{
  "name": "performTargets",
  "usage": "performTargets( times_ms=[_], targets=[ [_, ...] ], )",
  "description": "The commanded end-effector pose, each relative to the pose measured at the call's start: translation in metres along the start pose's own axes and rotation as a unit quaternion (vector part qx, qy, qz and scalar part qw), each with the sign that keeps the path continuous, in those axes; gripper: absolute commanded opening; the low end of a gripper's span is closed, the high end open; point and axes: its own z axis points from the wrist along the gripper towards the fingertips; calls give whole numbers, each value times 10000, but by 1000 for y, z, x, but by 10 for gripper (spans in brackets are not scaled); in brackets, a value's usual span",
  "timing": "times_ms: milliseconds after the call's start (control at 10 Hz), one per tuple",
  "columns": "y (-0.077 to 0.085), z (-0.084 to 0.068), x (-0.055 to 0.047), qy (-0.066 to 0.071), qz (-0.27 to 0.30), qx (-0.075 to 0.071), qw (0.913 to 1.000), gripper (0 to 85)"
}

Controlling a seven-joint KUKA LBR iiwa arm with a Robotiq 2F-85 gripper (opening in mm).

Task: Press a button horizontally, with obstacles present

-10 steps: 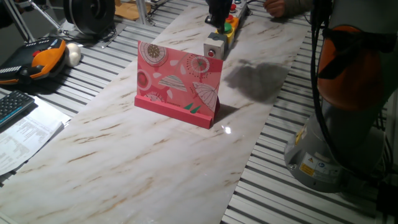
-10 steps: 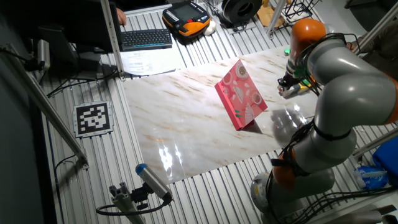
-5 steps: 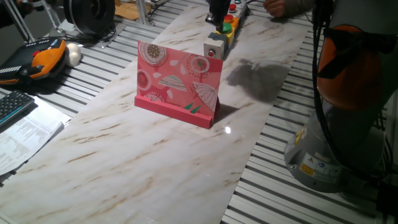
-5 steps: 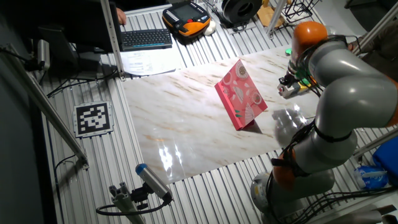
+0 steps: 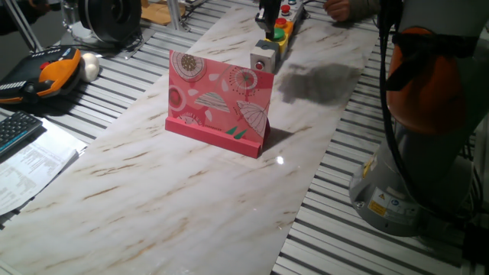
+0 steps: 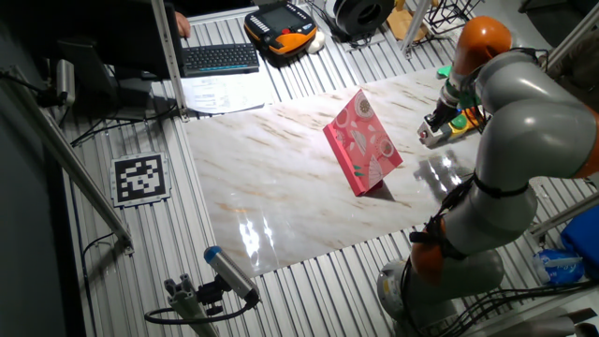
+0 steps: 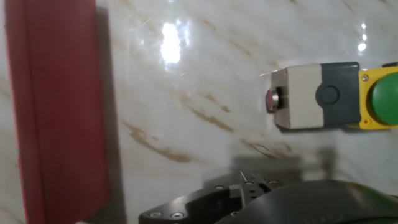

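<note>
The small red button (image 7: pixel 271 99) sits in the side of a light-grey box (image 7: pixel 298 97) and faces the pink card. The box also shows in one fixed view (image 5: pixel 264 56) and in the other fixed view (image 6: pixel 432 134). The upright pink patterned card (image 5: pixel 219 101) stands mid-table, between the box and the near side; it also shows in the other fixed view (image 6: pixel 364 140) and edge-on in the hand view (image 7: pixel 56 106). My gripper (image 5: pixel 267 17) hangs above the row of boxes, beyond the card. In the hand view its fingertips (image 7: pixel 249 181) lie together, apart from the button.
A green dome button (image 7: pixel 382 93) on a yellow box adjoins the grey box, with a red dome button (image 5: pixel 286 11) further back. A keyboard (image 6: pixel 220 58), papers (image 5: pixel 30 164) and an orange pendant (image 5: pixel 55 70) lie beside the marble tabletop (image 5: pixel 191 191). The robot base (image 5: pixel 412 176) stands at the right.
The arm has moved slightly sideways; its shadow on the table has shifted and changed shape. The gripper has kept its height above the boxes. Card and boxes have not moved.
</note>
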Motion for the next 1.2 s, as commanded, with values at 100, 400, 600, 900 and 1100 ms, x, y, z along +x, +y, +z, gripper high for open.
performTargets(
  times_ms=[100, 400, 600, 900, 1100],
  targets=[
    [16, -11, 2, 27, 430, 50, 9991, 0],
    [76, -54, -3, 46, 971, 185, 9951, 0],
    [110, -66, -4, 5, 1330, 212, 9909, 0],
    [123, -53, 2, -146, 1592, 194, 9869, 0],
    [122, -57, 4, -77, 1677, 190, 9856, 0]
  ],
)
